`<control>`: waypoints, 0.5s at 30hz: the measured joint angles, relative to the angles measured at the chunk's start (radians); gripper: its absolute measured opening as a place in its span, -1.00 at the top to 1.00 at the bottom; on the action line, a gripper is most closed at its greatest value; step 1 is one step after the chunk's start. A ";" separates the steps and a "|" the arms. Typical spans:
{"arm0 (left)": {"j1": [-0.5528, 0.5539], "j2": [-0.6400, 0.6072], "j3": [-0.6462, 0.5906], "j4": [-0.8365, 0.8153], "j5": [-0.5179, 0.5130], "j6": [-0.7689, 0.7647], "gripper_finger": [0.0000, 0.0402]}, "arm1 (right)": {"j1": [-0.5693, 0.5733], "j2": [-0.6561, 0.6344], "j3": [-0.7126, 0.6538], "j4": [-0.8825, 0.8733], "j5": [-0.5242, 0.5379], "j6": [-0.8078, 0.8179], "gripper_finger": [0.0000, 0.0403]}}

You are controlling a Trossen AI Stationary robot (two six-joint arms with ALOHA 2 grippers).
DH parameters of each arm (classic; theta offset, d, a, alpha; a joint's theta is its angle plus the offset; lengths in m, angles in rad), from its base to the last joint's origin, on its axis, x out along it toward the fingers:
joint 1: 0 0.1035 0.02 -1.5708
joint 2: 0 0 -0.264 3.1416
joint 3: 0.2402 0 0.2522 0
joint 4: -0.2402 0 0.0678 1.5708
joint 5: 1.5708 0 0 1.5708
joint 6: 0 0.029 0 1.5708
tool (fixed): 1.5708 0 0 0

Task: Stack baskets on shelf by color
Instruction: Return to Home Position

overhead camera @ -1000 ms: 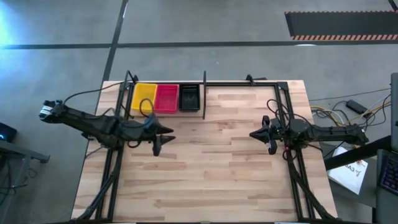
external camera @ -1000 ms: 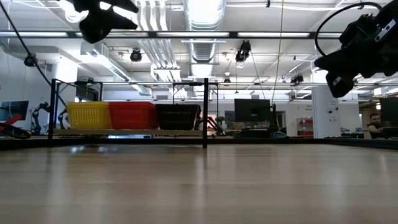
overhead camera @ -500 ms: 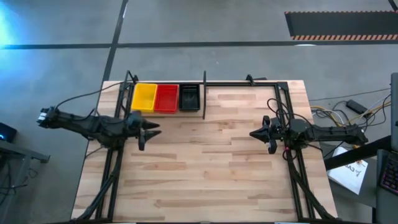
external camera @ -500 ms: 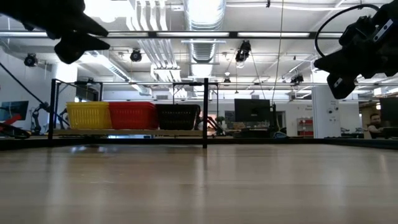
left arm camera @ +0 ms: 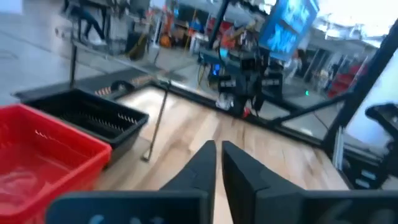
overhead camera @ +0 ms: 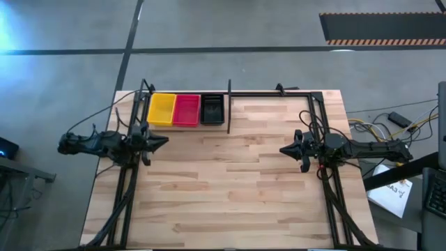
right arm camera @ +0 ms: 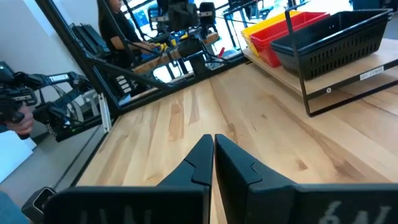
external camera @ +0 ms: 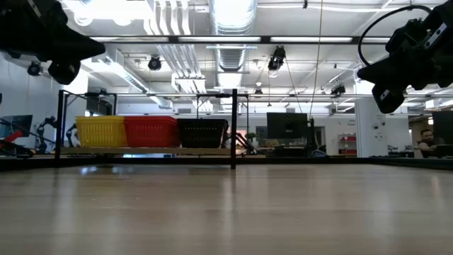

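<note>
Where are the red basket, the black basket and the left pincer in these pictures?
red basket (overhead camera: pixel 186 110): high view, on its inner floor.
black basket (external camera: pixel 202 132): low view, on its mesh side wall.
left pincer (left arm camera: pixel 217 147): left wrist view, midway between its closed fingertips.

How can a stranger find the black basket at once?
On the wooden table, a black-framed shelf stands in the far left corner. Of three baskets abreast on it, the black basket is the end one beside the red basket, not the yellow basket.
</note>
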 joint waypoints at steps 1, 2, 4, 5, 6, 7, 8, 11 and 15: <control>0.002 -0.024 -0.012 0.016 -0.003 0.009 0.97 | 0.000 0.001 0.000 -0.002 0.000 0.000 0.96; 0.007 -0.022 -0.022 0.030 -0.003 0.020 0.97 | 0.000 0.003 0.000 0.000 0.000 0.000 0.96; 0.017 -0.004 -0.035 0.007 0.024 0.043 0.97 | 0.000 0.003 0.000 -0.001 0.000 0.000 0.96; 0.023 0.008 -0.041 0.038 0.042 0.049 0.98 | 0.000 0.003 0.000 -0.004 0.000 0.000 0.96; 0.030 0.022 -0.051 0.076 0.055 0.052 0.99 | 0.000 0.003 0.001 -0.005 0.001 0.000 0.96; 0.038 0.029 -0.064 0.095 0.066 0.055 0.99 | 0.000 0.003 0.001 -0.005 0.001 0.000 0.96; 0.046 0.028 -0.083 0.103 0.084 0.061 1.00 | 0.000 0.002 0.001 -0.005 0.001 0.000 0.96; 0.076 0.022 -0.133 0.200 0.140 0.073 1.00 | 0.000 0.002 0.001 -0.006 0.002 0.000 0.96; 0.117 0.003 -0.202 0.290 0.216 0.069 1.00 | 0.000 0.003 0.001 -0.007 0.002 0.000 0.96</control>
